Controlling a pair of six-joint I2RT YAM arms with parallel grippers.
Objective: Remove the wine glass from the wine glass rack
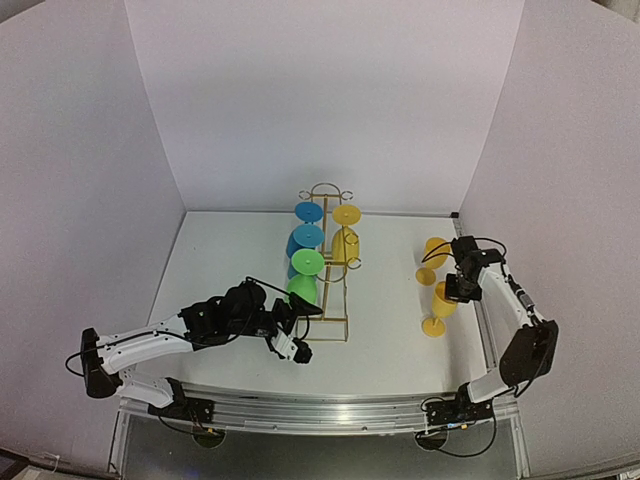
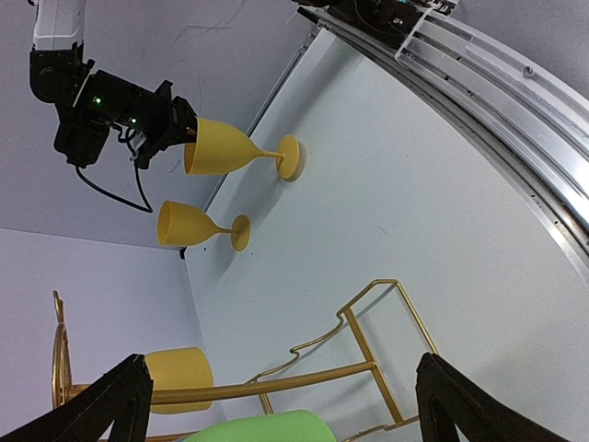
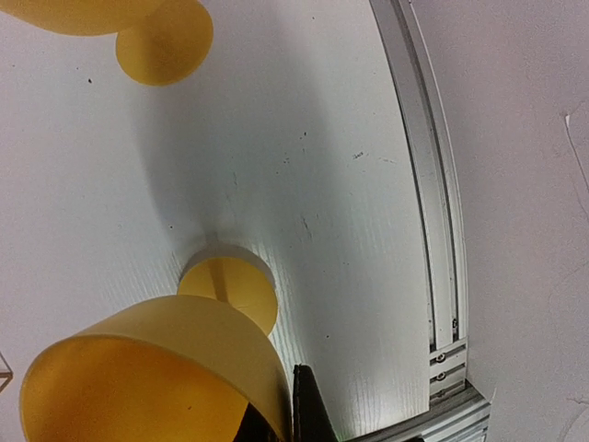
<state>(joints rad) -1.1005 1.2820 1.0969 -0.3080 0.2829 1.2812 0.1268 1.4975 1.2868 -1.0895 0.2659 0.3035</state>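
Standing to the right of the rack and well apart from it, a yellow wine glass [image 1: 443,298] is upright with its foot down at the white counter [image 1: 385,330]. Whether the foot rests on the surface or is just above it cannot be told. The right gripper [image 2: 190,140] is closed on the rim of this glass, pinching the wall of the bowl at its top edge.

Just behind it, a second yellow glass [image 1: 435,250] stands free on the counter, near the right wall.

The rack [image 2: 304,378], a long narrow frame of thin gold wire, lies in the middle of the counter, running from near to far, with its rounded end towards the back wall. Down its left side sit two blue glasses [image 1: 308,212] at the far end and one green glass [image 1: 307,262] nearer the arms. On its right side is one more yellow glass [image 1: 347,214], in the far half. The near part of the right side holds no glass.

The left gripper [image 1: 303,330] is at the near end of the rack, beside the green glass, with its jaws spread wide and nothing in their grip.

A metal rail [image 1: 330,412] runs along the near edge of the counter, where both arms are mounted.
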